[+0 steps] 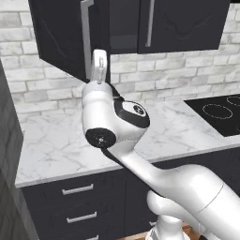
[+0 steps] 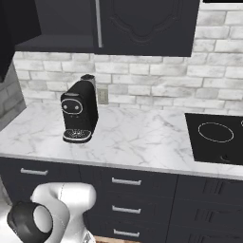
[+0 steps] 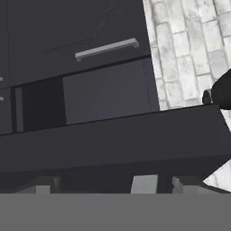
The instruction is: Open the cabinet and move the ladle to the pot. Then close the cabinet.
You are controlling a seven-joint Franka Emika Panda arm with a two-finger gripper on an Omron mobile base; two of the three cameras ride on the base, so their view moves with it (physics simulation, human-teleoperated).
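You see the cabinet (image 1: 117, 28), matte black with raised-panel doors and long silver bar handles, hanging over the veined white marble counter (image 1: 56, 145); its left door (image 1: 63, 35) stands swung out, its right door shut. Below it, a glossy black coffee machine (image 2: 79, 111) sits against the pale brick wall. Your arm reaches up to the outer face of the open door, with the gripper's jaws spread wide and holding nothing.

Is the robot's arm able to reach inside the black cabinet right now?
Probably not. The cabinet has its left door swung open, but the arm is raised at its outer face. The door seems to be in the way.
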